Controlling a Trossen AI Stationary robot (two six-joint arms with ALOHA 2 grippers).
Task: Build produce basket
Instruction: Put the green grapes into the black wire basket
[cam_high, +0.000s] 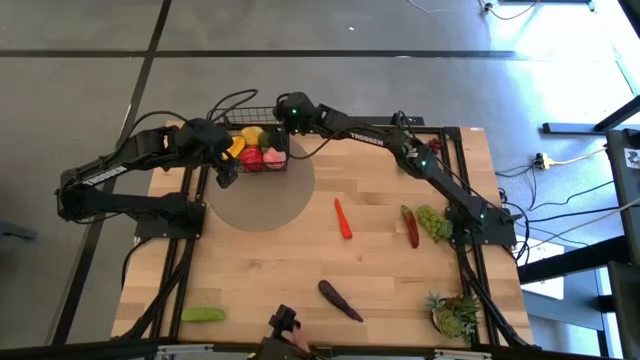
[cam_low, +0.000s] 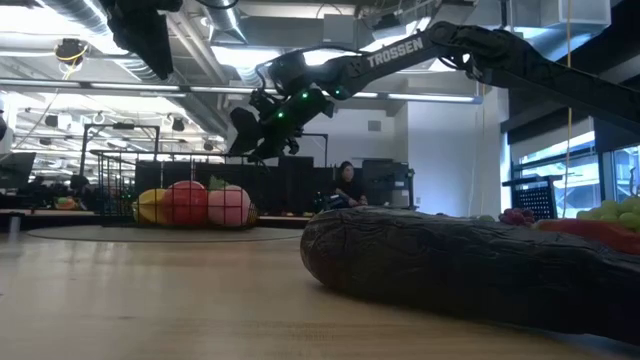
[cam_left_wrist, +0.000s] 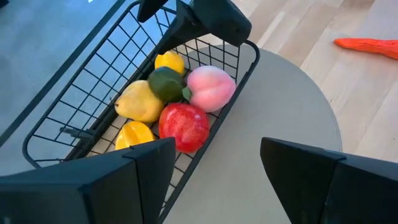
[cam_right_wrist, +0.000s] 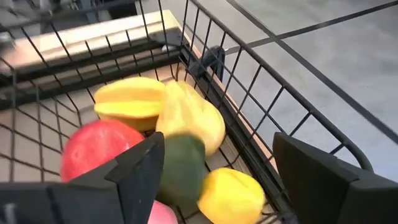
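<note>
The black wire basket (cam_high: 262, 150) stands on a round grey mat (cam_high: 262, 200) at the table's far side. In it lie a red apple (cam_left_wrist: 184, 126), a pink peach (cam_left_wrist: 211, 88), yellow lemons (cam_left_wrist: 140, 101), a yellow starfruit (cam_left_wrist: 134, 134) and a dark green fruit (cam_left_wrist: 166, 84). My right gripper (cam_high: 285, 122) hangs open over the basket's far right corner; in the right wrist view (cam_right_wrist: 217, 180) the green fruit (cam_right_wrist: 183, 165) lies below, beside one finger. My left gripper (cam_high: 227, 172) is open and empty at the basket's near left, over the mat; it also shows in the left wrist view (cam_left_wrist: 217, 168).
On the wooden table lie a red chili (cam_high: 343, 218), a second chili (cam_high: 410, 226), green grapes (cam_high: 433, 222), a dark eggplant (cam_high: 340, 300) and a green cucumber (cam_high: 203, 314). A spiky potted plant (cam_high: 455, 315) stands at the near right corner. A person (cam_low: 350, 185) sits in the room beyond.
</note>
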